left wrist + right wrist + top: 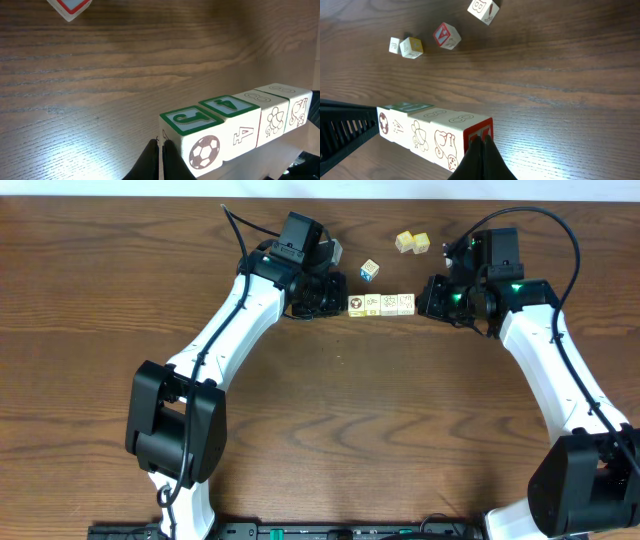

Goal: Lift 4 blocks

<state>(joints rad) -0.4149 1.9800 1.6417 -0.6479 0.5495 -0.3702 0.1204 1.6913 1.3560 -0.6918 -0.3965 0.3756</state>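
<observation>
I see the left gripper (338,302) and right gripper (426,300) both pinched fully closed around nothing, tips pressing opposite ends of the row of four blocks (381,304).

Matt blocks (381,304), grained wooden table (380,430)

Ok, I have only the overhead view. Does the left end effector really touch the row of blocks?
Observer: Yes. In the left wrist view the left end effector is shut, and its tips press on the end face of the block with the football picture.
Operator: And on the other side?
Observer: The right end effector is shut too. Its tips are on a red-framed end face of the last block.
Operator: Is there any gap inside the row?
Observer: No gap shows. In the left wrist view the four blocks sit face to face in one line.
</observation>
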